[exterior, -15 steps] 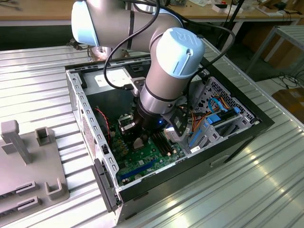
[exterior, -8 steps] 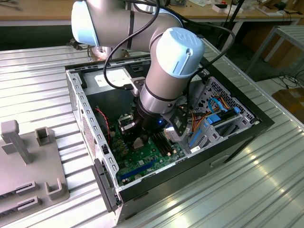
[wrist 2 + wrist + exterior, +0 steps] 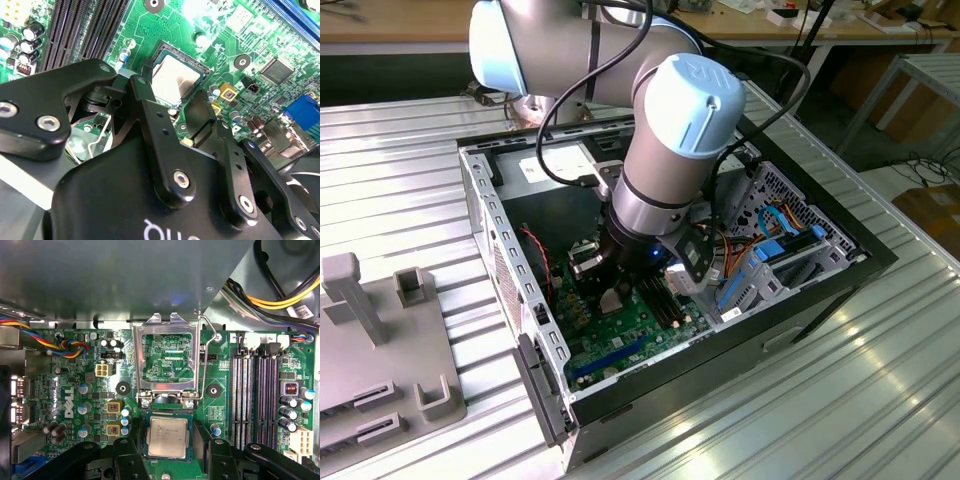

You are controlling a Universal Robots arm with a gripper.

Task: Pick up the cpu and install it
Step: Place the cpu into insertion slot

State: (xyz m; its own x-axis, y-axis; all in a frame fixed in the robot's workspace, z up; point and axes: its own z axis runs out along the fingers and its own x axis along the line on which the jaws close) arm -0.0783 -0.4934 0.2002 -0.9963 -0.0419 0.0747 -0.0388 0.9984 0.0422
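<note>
Gripper [image 3: 172, 92] fingers [image 3: 150, 115] apart, flanking the cpu [image 3: 166, 436], which lies flat in the motherboard [image 3: 222, 410] socket btwn the tips. Can't tell if they touch its edges. Load frame [image 3: 166, 360] stands flipped open just beyond the tips. Judgement: cpu is light, thin, stiff, w/ a fragile underside. Hold by opposite edges only, gentle squeeze, keep level.

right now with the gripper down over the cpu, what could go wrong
1. The cpu lies in the socket with the gripper straddling it. Whether it sits flat is unclear, so any sideways drag could skew it.
2. The open metal frame stands right beside the gripper and might catch it if the arm shifts that way.
</note>
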